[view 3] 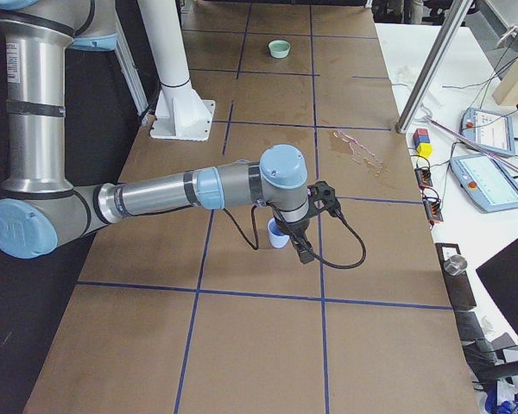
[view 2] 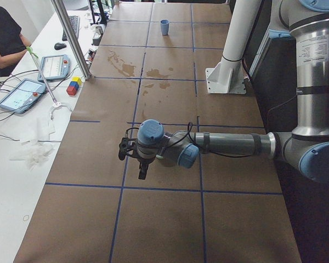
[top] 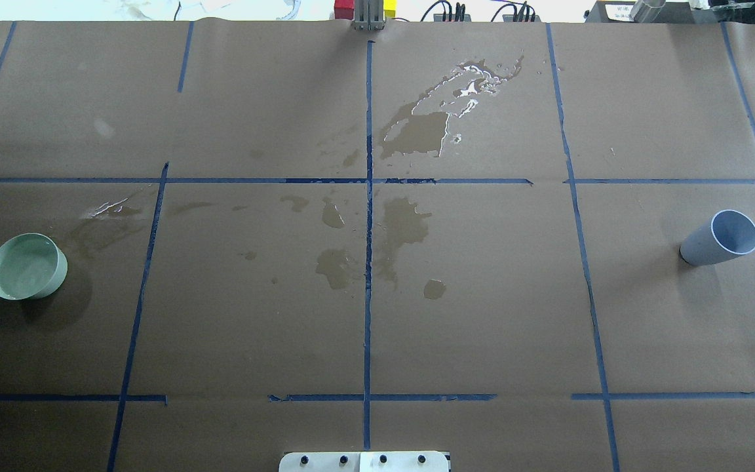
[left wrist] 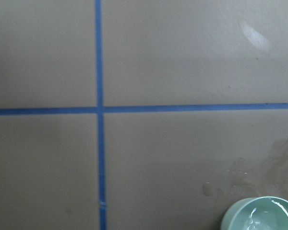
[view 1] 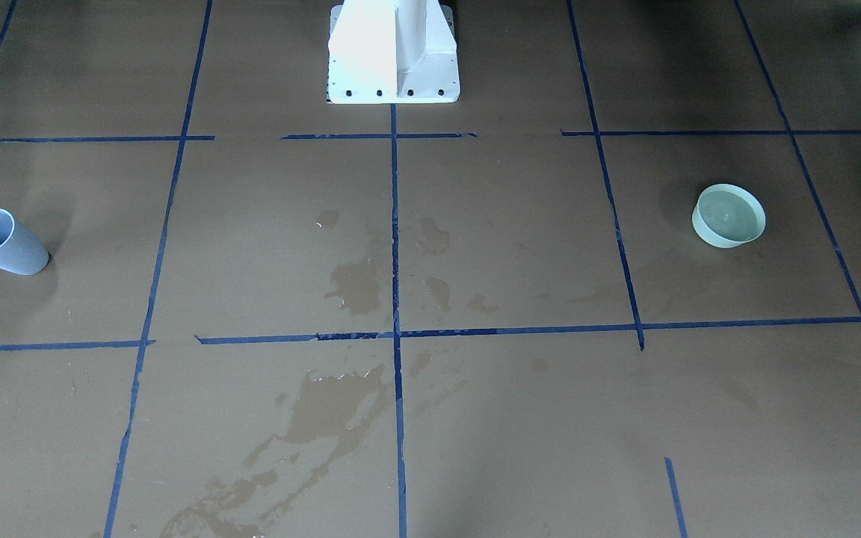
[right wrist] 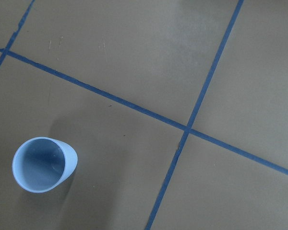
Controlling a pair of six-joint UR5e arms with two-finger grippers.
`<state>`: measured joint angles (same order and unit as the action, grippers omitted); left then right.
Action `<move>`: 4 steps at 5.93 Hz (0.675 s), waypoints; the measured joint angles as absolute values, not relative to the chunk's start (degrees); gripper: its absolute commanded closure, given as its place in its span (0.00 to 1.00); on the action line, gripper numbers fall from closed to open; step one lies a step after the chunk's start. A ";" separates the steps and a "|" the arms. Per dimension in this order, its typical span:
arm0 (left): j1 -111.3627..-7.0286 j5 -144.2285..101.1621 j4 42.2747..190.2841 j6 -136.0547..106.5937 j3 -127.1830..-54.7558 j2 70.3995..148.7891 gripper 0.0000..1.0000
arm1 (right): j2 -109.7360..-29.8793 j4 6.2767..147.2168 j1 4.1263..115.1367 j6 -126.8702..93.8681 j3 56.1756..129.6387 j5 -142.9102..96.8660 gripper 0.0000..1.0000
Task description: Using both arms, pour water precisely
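Note:
A pale green bowl [top: 27, 267] stands at the table's left end; it also shows in the front view [view 1: 729, 215]. Water [left wrist: 264, 215] glints inside it in the left wrist view. A light blue cup [top: 721, 237] stands upright at the right end, and the right wrist view [right wrist: 43, 164] looks into it from above. My left gripper [view 2: 142, 174] hangs high up to the side of the bowl, which the arm hides there. My right gripper [view 3: 304, 254] hangs just beside the cup [view 3: 278, 233]. I cannot tell whether either gripper is open or shut.
Dark wet stains [top: 410, 131] spread over the middle of the brown paper. The white pedestal [view 1: 393, 52] stands at the robot's side. A side bench with tablets [view 2: 22, 93], coloured blocks [view 2: 74, 86] and a metal post [view 2: 71, 38] runs along the far edge.

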<state>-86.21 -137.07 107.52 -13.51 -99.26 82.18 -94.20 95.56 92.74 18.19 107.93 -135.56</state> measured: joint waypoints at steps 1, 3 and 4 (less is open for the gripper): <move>-88.52 -137.04 97.42 -7.46 -103.66 82.27 0.00 | -93.87 98.17 91.63 15.79 107.90 -135.48 0.00; -91.75 -137.05 80.68 3.85 -111.11 82.01 0.00 | -93.99 99.36 89.93 12.34 107.04 -135.35 0.00; -92.26 -137.14 77.18 7.01 -111.83 80.60 0.00 | -94.76 99.27 89.66 12.39 106.88 -135.37 0.00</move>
